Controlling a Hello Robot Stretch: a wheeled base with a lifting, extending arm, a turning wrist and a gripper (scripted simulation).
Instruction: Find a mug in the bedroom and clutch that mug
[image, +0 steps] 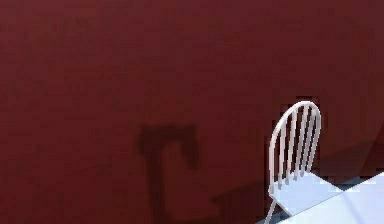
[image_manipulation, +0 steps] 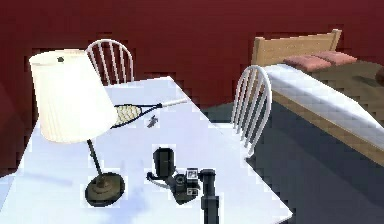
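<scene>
Arm side view: dark cylinder (image_manipulation: 163, 158) stood upright on the white table (image_manipulation: 60, 165), well in from the table's visible edges, long axis vertical, rim up. Shape was mug-like, but I couldn't make out a handle, so no call on which way it faced sideways. Finish was plain black with a slightly lighter top rim. Gripper (image_manipulation: 157, 180) sat at the cylinder's foot, just left of the two white marker squares (image_manipulation: 184, 185) on the arm (image_manipulation: 208, 205); over, beside or touching, couldn't tell. With the cylinder on the table right behind the fingers, couldn't tell whether the gripper held anything. Left of it stood a lamp (image_manipulation: 68, 92) with a cream shade and dark round base. A racket (image_manipulation: 130, 113) and a small dark item (image_manipulation: 153, 120) lay farther out. Far chair (image_manipulation: 108, 60) and side chair (image_manipulation: 252, 100), both white spindle-backs, were at the table, and a wooden bed (image_manipulation: 320, 90) stood beyond. Forward view: white chair (image: 295, 140) at a table corner (image: 345, 205), dark red wall (image: 100, 80) behind
</scene>
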